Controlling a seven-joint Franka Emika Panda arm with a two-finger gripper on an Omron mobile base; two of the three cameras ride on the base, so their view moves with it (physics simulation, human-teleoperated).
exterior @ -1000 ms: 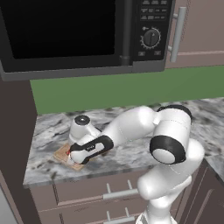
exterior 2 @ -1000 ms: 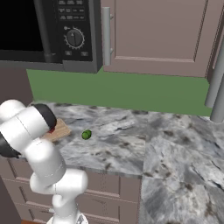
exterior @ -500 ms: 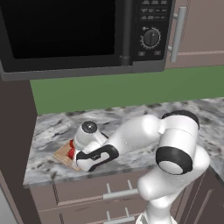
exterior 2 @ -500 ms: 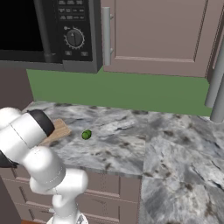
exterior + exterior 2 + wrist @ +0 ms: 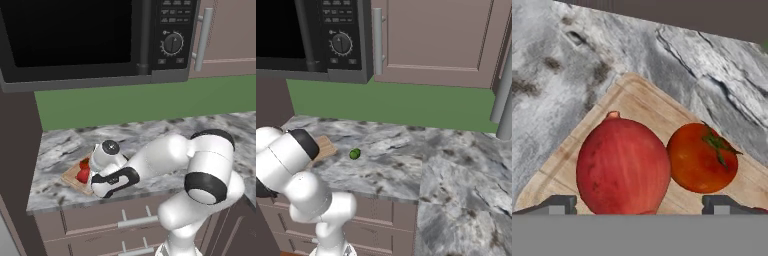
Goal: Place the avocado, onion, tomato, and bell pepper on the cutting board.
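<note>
On the cutting board (image 5: 642,107), seen from the hand view, a red onion (image 5: 623,167) and a tomato (image 5: 701,158) sit touching side by side, with the gripper (image 5: 639,204) spread wide above them, grasping nothing. From the left base view the arm hides most of the board, leaving red items at its near corner. Right of the board, the right base view shows the avocado (image 5: 354,154) resting apart on the marble counter (image 5: 431,165).
</note>
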